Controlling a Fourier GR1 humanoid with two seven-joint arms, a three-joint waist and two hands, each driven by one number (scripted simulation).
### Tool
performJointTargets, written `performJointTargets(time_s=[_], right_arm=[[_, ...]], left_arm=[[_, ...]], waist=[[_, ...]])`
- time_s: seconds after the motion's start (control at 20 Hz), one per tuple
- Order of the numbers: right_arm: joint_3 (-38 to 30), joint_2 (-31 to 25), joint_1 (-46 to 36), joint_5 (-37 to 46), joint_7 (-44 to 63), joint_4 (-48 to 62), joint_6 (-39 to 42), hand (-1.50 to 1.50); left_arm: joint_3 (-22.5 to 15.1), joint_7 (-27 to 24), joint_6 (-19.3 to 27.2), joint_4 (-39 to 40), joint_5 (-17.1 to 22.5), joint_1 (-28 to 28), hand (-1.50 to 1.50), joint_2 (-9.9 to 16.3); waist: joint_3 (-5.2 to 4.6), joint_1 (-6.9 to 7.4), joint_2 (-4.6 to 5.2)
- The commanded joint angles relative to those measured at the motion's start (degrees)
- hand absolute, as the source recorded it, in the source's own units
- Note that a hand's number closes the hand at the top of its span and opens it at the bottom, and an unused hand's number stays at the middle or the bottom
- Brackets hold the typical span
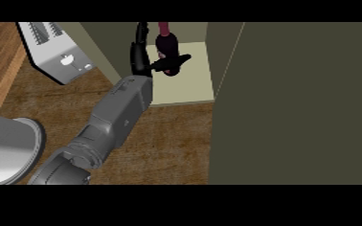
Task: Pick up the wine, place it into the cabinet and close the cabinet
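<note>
Wine: you see a dark bottle with a maroon neck (167,40) inside the open cabinet, above its pale shelf floor. Its long axis runs up and down the view, neck pointing toward the cabinet's back at the top edge, dark body toward you.
Left hand: your black left hand (157,63) is inside the cabinet, its fingers stretched out left of the bottle, its thumb reaching across the lower body and hiding part of it.
Left forearm: the grey forearm (113,119) runs from the lower left up to the cabinet mouth.
Cabinet: the olive-green cabinet (191,88) stands open; its door (297,105) fills the right side.
Surface: the brown wood-grain surface (170,143) lies below the cabinet.
Others: a silver toaster (60,52) sits at upper left; a round grey metal rim (17,148) at far left.
</note>
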Motion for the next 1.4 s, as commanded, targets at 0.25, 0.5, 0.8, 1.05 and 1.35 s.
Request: performJointTargets(time_s=[0.25,0.5,0.8,1.05,1.35], right_arm=[[-0.83,0.26,2.76,-2.72,-1.15,-3.39,1.05,-1.5],[0.43,1.08,3.03,-1.47,-1.37,-3.53,0.63,-1.5],[0.16,0.64,-1.08,-2.74,2.51,-3.98,-1.36,-1.5],[1.91,1.35,-1.83,0.08,0.25,0.13,-1.17,-1.5],[0.15,0.16,-3.79,-2.64,3.29,-1.52,-2.27,-1.5]], left_arm=[[1.89,-4.62,-1.41,-0.72,0.64,3.97,-1.5,-0.21],[1.74,-4.09,-4.37,-0.17,-0.08,3.86,-1.5,2.44],[1.31,-6.06,-9.39,-0.5,-0.83,5.41,-1.5,1.19],[0.51,-5.36,-10.22,-0.52,-1.05,4.06,-1.5,-0.21],[0.81,-4.87,-12.16,-1.3,1.29,4.45,-1.5,-0.21]], waist=[[-0.23,0.59,0.09],[-0.24,0.38,0.21],[-0.31,0.77,0.13],[-0.26,1.1,-0.04],[-0.26,0.81,-0.29]])
